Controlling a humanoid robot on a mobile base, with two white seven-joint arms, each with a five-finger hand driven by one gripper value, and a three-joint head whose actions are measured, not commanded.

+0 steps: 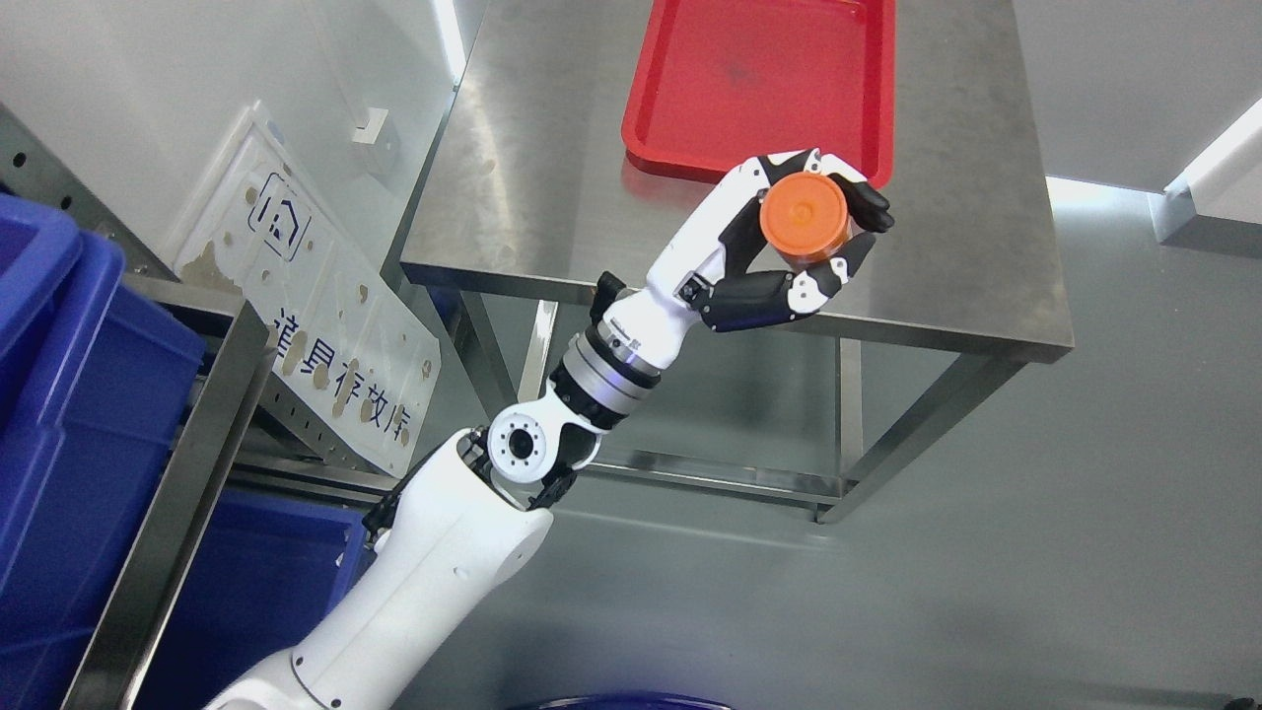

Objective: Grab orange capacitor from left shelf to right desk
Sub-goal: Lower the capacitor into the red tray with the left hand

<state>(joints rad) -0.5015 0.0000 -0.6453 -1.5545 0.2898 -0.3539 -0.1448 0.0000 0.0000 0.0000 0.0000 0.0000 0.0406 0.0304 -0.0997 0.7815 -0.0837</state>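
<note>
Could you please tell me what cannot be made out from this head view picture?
- Underside of the orange capacitor: hidden by the left hand gripping it.
- Far end of the red tray: cut off by the top edge.
- Blue bins: contents out of sight, cropped at the left edge.
- Right arm: outside the picture.

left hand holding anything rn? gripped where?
Yes: the left hand holds the orange capacitor, fingers wrapped around its round side wall, flat top face showing.

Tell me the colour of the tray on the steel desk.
Red. The tray shows clearly in the head view, just beyond the left hand gripping the orange capacitor.
</note>
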